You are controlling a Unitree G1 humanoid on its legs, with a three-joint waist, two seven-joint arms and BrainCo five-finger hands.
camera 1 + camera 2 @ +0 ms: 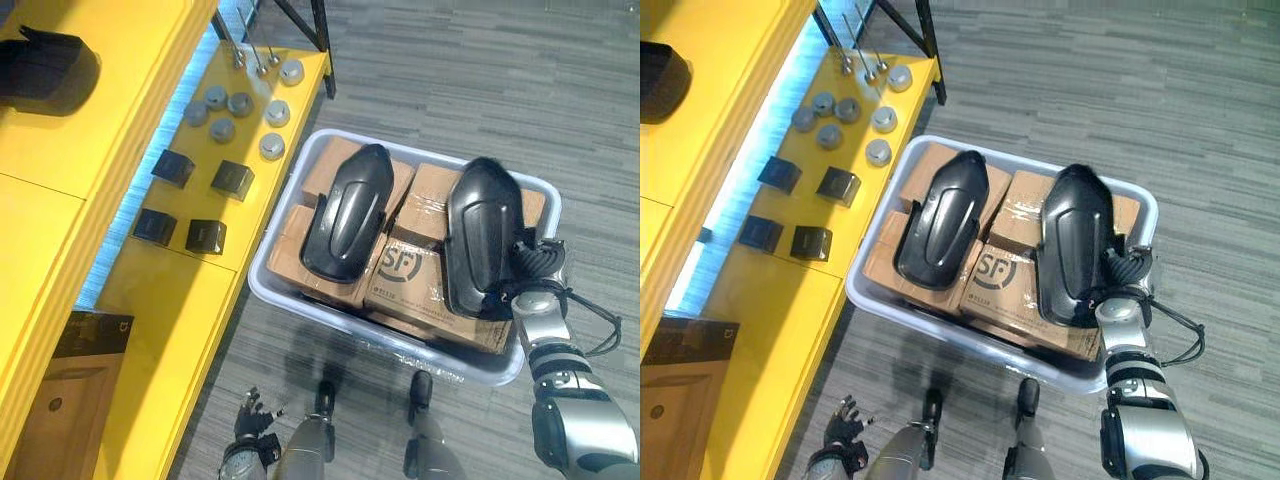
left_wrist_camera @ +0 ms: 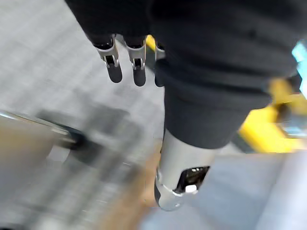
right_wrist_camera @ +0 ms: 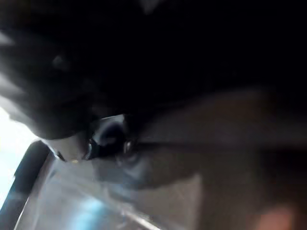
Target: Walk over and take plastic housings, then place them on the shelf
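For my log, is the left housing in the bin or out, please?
In: the left housing lies flat on the cardboard boxes inside the bin.

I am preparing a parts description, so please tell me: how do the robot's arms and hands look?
The right arm is silver-grey, built of rounded segments with dark bands between them. The right hand is wrapped in a dark cover. The left hand has silver fingers with dark tips, coming out from under a dark cover.
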